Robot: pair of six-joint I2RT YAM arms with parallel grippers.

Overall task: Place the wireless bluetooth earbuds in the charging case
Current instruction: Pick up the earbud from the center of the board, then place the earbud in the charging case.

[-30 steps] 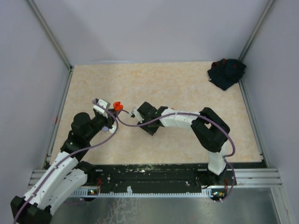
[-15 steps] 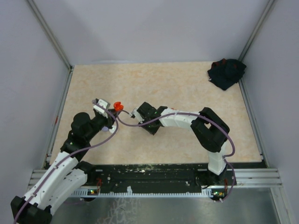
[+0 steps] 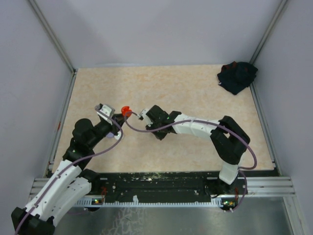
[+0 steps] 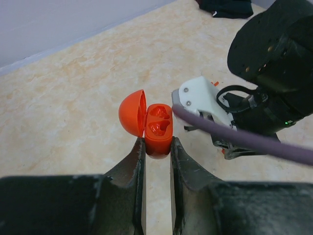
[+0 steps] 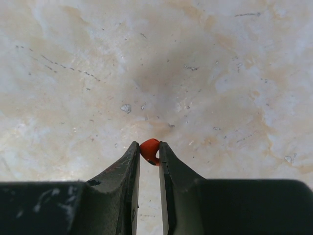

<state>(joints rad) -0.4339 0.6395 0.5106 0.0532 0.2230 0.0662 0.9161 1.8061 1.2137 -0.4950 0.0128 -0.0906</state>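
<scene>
My left gripper [image 4: 157,145] is shut on an orange-red charging case [image 4: 157,128], held upright with its round lid [image 4: 132,112] swung open to the left and two empty wells showing. The case also shows in the top view [image 3: 126,110]. My right gripper [image 5: 149,151] is shut on one small red earbud [image 5: 149,150], pinched between its fingertips above bare table. In the top view the right gripper [image 3: 143,116] sits just right of the case, a short gap apart. Another red earbud shows on the table, partly behind the right gripper.
A dark crumpled cloth [image 3: 236,76] lies at the table's far right corner. A purple cable [image 4: 234,137] from the right arm crosses in front of the right gripper's body [image 4: 274,63]. Grey walls enclose the tabletop [image 3: 171,88].
The right arm has risen slightly, bringing its gripper and the earbud up off the table. The left gripper and case have shifted slightly up and right.
</scene>
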